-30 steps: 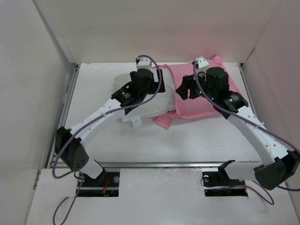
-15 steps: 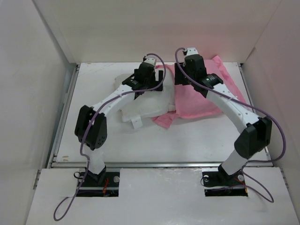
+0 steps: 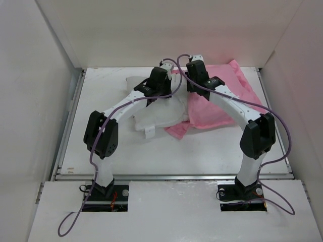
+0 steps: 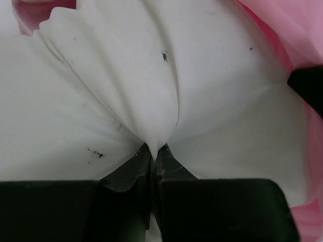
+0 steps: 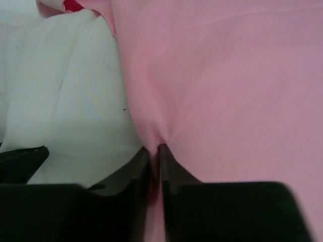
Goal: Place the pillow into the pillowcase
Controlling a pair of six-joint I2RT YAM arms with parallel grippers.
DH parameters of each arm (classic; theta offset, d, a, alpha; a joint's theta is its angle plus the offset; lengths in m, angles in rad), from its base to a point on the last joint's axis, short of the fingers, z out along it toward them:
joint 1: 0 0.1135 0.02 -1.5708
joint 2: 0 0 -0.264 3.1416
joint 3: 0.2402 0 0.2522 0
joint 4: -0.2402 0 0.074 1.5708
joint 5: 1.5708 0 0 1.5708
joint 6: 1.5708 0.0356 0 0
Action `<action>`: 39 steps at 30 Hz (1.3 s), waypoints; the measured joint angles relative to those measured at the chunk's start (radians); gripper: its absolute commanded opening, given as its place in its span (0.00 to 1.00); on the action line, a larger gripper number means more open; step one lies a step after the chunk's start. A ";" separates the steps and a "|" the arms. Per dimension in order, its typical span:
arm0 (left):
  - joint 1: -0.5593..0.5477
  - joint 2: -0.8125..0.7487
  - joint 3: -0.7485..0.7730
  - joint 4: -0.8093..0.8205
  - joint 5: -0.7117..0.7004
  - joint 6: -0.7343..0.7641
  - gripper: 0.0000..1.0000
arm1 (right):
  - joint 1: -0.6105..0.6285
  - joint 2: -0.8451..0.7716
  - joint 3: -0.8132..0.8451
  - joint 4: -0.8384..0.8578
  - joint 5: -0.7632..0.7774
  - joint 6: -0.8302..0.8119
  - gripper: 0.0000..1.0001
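- The left fingers (image 4: 135, 166) are pressed almost together, with only a thin fold of white cloth between the tips. They have the pillow (image 4: 126, 75) pinched, and its fabric fans away from the pinch in deep creases.
- The right fingers (image 5: 137, 169) are shut just as tight on a pucker of the pillowcase (image 5: 227, 75). The pink cloth gathers into the tips and lies smooth beyond them.
- In the left wrist view, pink cloth runs down the right edge and peeks in at the top left corner, lying against the white.
- In the right wrist view, the white pillow sits just left of the pinch, with the pink edge lying against it.
- Seen from above, the two pairs of fingers are close together at the far side of the desk (image 3: 202, 151), right where white meets pink.
- The pillow lies rumpled left of centre, and most of it is outside the pillowcase. I cannot tell how far its right side goes under the pink.
- The pillowcase spreads right toward the far corner, and one pink flap pokes out at the pillow's near right corner.
- The left arm (image 3: 121, 106) and the right arm (image 3: 237, 108) arch up from the near edge, elbows raised.
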State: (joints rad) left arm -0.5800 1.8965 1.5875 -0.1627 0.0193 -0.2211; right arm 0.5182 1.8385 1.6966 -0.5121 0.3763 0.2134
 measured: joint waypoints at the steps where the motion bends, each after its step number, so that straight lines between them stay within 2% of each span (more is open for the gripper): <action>1: 0.000 0.000 -0.003 0.007 0.009 0.000 0.00 | 0.000 0.005 0.006 -0.006 0.005 0.003 0.00; 7: 0.000 0.002 -0.006 0.032 0.084 0.004 0.00 | 0.018 0.007 0.095 -0.036 -0.006 -0.021 0.00; 13: 0.000 -0.001 0.047 0.028 0.138 0.006 0.00 | 0.044 0.090 0.397 -0.150 -0.180 -0.084 0.00; 16: 0.004 -0.036 0.051 0.028 0.140 0.007 0.00 | 0.044 0.135 0.494 -0.181 -0.278 -0.100 0.00; 21: 0.003 -0.174 0.011 0.041 0.120 -0.001 0.00 | 0.046 0.148 0.539 -0.194 -0.436 -0.122 0.00; 25: -0.013 -0.283 -0.014 0.071 0.047 -0.003 0.00 | 0.054 0.143 0.558 -0.192 -0.541 -0.150 0.00; 29: -0.026 -0.356 -0.121 0.146 -0.018 -0.032 0.00 | 0.065 0.069 0.430 -0.152 -0.537 -0.159 0.01; 31: -0.038 -0.374 -0.225 0.216 -0.041 -0.058 0.00 | 0.072 0.022 0.323 -0.153 -0.524 -0.155 0.04; 32: -0.045 -0.375 -0.278 0.251 -0.056 -0.074 0.00 | 0.075 0.009 0.278 -0.153 -0.516 -0.153 0.14; 35: -0.055 -0.333 -0.414 0.365 -0.084 -0.140 0.00 | 0.087 -0.002 0.172 -0.158 -0.530 -0.134 0.33; 39: -0.060 -0.219 -0.506 0.508 -0.092 -0.229 0.00 | 0.105 -0.002 0.097 -0.181 -0.533 -0.131 0.49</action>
State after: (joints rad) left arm -0.6399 1.6779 1.0817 0.3454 -0.0727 -0.4500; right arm 0.6235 1.8366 1.7935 -0.6933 -0.1570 0.0822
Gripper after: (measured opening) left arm 0.024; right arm 0.428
